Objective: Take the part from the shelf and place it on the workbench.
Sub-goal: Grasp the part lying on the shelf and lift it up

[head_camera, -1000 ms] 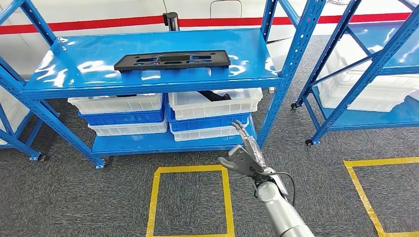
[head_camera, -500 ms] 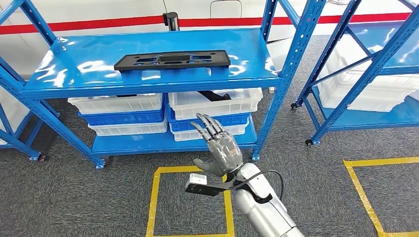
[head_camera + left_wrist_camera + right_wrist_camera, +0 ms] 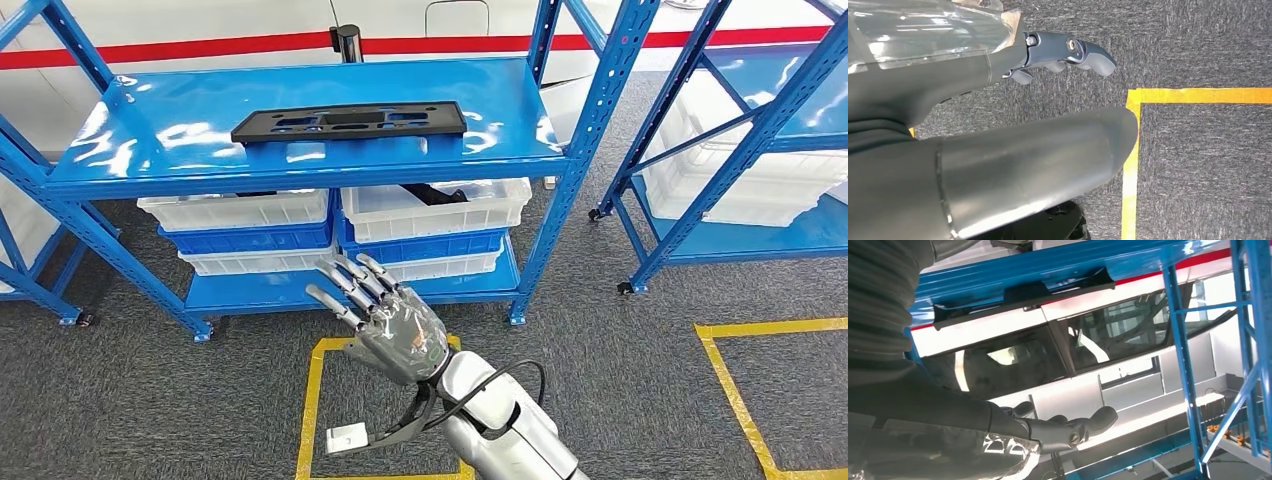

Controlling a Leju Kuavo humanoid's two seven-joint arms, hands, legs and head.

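The robot's right hand (image 3: pixel 392 322) has swung over to the left vs a sec ago and now is raised in front of the blue metal shelf (image 3: pixel 160 165), fingers (image 3: pixel 345 283) spread wide w/ nothing in them. The flat black plastic part w/ cut-out holes (image 3: pixel 350 121) lies untouched on the top board of that shelf, about level with and apart from the hand, so the grab is not yet done and the hand prob. needs to go forward next. Left hand (image 3: pixel 1058 52) hangs down over the grey carpet floor (image 3: pixel 1208 165) by a yellow tape line (image 3: pixel 1130 165); fingers partly curled, holding nothing I can see, but can't tell if wide or closed.
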